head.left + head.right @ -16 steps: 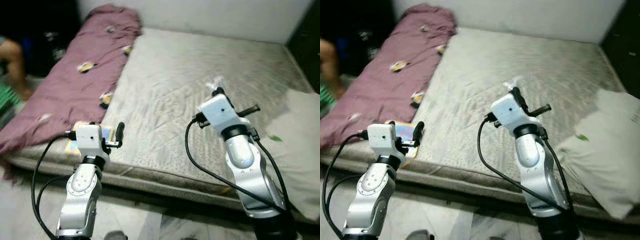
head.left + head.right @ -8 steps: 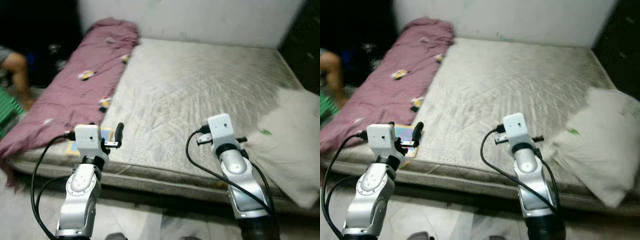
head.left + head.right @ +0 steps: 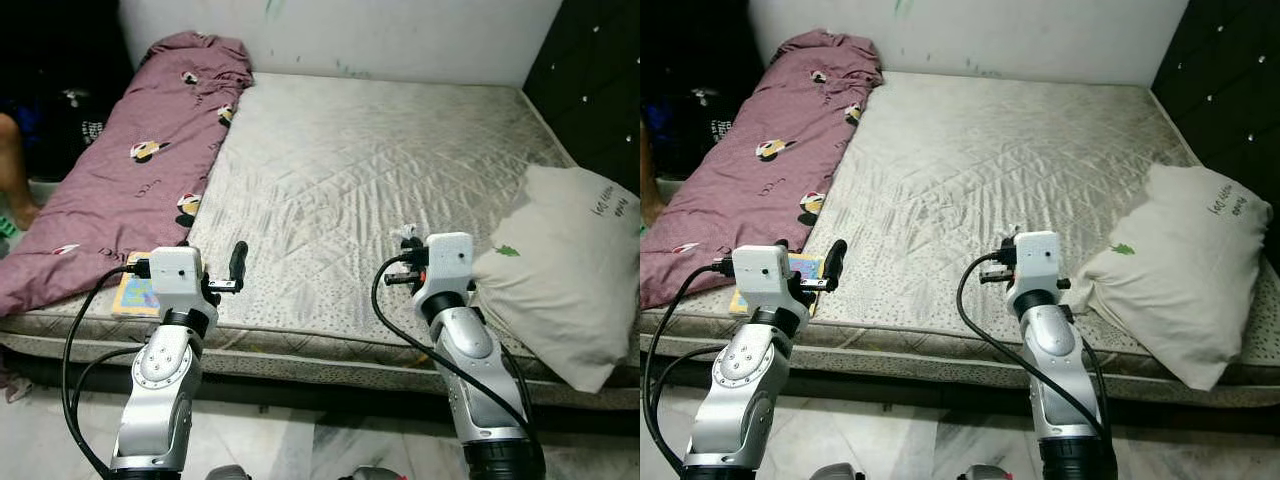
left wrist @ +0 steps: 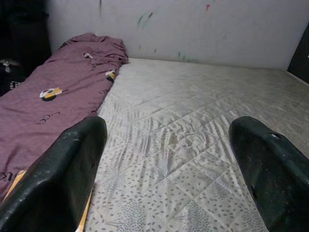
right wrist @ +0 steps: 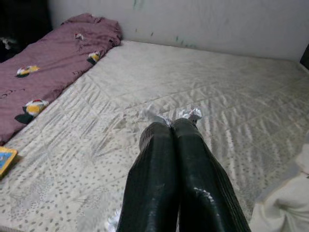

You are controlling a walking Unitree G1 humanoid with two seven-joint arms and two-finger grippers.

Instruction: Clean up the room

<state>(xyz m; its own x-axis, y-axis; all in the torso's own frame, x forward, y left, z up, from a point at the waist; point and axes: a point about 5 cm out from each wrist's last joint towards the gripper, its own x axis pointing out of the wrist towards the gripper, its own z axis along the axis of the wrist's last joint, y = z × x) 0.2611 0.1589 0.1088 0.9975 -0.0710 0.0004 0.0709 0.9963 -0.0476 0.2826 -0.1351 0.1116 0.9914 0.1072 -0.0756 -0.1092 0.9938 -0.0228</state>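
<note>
Bed (image 3: 380, 140): a bare mattress, to be tidied.
Blanket (image 3: 130, 170): bunched along the bed's left edge.
Pillow (image 3: 565, 265): at the near right corner, partly overhanging.
Left end effector (image 4: 169, 169): spread, empty, held ready.
Right end effector (image 5: 171, 130): pressed together on a crumpled white scrap (image 5: 153, 114), largely hidden.

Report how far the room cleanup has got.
Done: nothing visibly tidied yet. In hand: the right gripper is shut on a crinkly clear wrapper above the mattress; the left gripper is open. Left: the maroon blanket lies rumpled, a colourful book and the pillow sit at the mattress edge.
</note>
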